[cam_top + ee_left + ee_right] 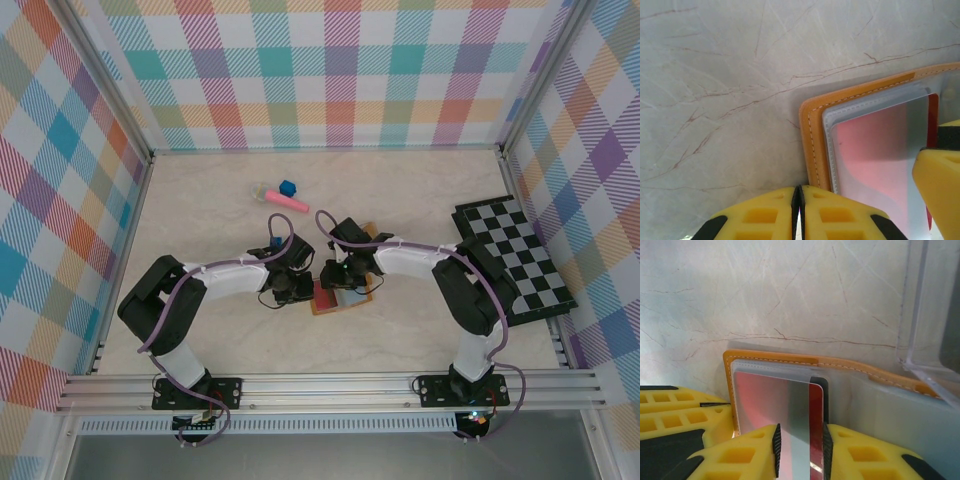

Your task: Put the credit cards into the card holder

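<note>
i read this as the insertion step: one card is in the wallet (790,359). the wallet lies open on the table (715,75) between the two arms, with its orange stitched border and clear inner pocket facing up. a red card (875,150) already sits under the clear pocket film.

the right gripper (800,455) is opening over the red card, its fingers apart with nothing between them, the jaws much less far apart than the card is wide. i cannot tell from here whether the card is all the way in.

the left gripper (797,205) has its fingers pressed together with nothing between them. it sits at the wallet's outer edge, right against the orange border, and i judge it is bracing the wallet so it does not slide. in the left wrist view one of the right gripper's fingers (939,185) stands over the pocket.

next move, as i see it: push the red card forward along the pocket, flat and square to the slot mouth, with the left holding firm. stop only once the card is seated. a tilted card could catch on the film or shove the wallet away.
</note>
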Controlling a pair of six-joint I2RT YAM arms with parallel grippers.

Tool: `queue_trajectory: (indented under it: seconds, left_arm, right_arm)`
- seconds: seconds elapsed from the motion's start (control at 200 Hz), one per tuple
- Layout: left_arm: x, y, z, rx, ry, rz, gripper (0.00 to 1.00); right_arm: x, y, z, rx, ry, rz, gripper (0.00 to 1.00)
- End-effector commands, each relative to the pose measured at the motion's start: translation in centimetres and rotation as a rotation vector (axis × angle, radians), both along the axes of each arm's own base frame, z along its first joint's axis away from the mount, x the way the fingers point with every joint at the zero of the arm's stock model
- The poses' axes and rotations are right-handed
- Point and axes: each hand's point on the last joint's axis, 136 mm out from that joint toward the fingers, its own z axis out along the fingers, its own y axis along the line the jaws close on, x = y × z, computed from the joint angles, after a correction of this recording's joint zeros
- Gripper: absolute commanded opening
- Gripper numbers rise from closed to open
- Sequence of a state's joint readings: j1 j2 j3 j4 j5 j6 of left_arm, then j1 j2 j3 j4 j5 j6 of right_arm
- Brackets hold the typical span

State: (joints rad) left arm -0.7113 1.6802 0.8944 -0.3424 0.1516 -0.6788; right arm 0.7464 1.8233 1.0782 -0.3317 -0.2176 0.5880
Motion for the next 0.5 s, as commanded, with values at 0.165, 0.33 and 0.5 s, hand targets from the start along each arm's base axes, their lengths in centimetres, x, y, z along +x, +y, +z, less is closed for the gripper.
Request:
queue_trajectory:
  seconds: [0.165,0.33,0.5]
  left_arm:
    - [1.4,0.2,0.4,0.04,-0.08,-0.025,0.15]
    - [1.2,0.4,1.5,0.033,-0.098,-0.028,0.19]
    - [1.3,0.7,2.3,0.036,-0.114,-0.016,0.24]
  right_arm:
    - [0.2,-2.2,3.6,-0.04,-0.118,-0.048,0.44]
    - [0.1,-5.8,3.4,-0.123,-0.127,-0.107,0.35]
    - [-0.6,-7.4,0.9,-0.206,-0.059,-0.137,0.26]
